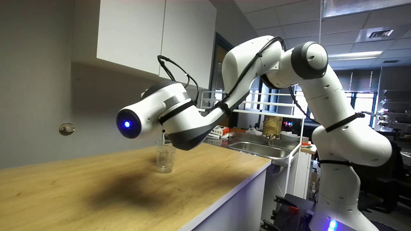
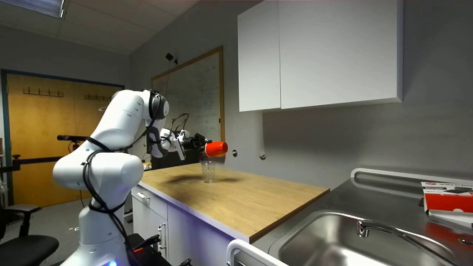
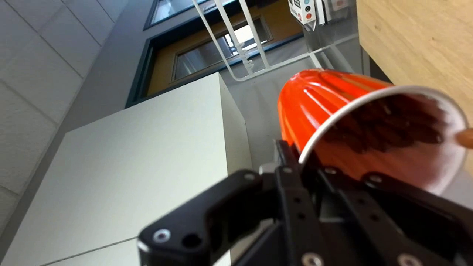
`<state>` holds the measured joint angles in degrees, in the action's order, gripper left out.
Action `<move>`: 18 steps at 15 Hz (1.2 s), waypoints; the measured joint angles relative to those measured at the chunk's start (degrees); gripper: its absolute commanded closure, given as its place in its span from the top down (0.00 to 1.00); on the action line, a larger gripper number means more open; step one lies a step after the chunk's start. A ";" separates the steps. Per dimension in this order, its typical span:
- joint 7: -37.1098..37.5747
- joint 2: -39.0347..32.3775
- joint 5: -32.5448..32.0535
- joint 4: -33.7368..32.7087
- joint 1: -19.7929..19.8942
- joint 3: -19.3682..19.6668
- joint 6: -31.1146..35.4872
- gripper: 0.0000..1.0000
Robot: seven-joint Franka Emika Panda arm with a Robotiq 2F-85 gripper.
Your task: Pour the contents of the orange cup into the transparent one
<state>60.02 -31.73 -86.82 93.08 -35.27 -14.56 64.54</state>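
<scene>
The orange cup (image 2: 216, 148) lies tipped on its side in the air above the wooden table. In the wrist view the orange cup (image 3: 314, 98) shows its pale rim and several brown, nut-like pieces inside. One brown piece (image 3: 465, 138) is at the rim on the right edge. My gripper (image 3: 295, 153) is shut on the cup's wall at the rim. The transparent cup (image 2: 208, 173) stands upright on the table, just below the orange cup's mouth. It also stands in an exterior view (image 1: 165, 160), where the arm hides the orange cup and gripper. Whether it holds anything is unclear.
The wooden tabletop (image 1: 80, 183) carries the transparent cup. White wall cabinets (image 2: 321, 55) hang above the back of it. A metal sink (image 2: 325, 240) with a tap, a white rack (image 1: 253, 112) and a red-and-white box (image 2: 449, 199) are beside the table.
</scene>
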 measured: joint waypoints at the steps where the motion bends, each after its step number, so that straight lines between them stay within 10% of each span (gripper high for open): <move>1: 0.49 0.00 0.00 0.40 -0.08 -0.07 -0.72 0.08; 18: 2.28 0.00 -8.65 5.56 -0.96 -0.68 -8.66 0.08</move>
<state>62.30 -31.73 -95.47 98.64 -36.23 -15.24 55.89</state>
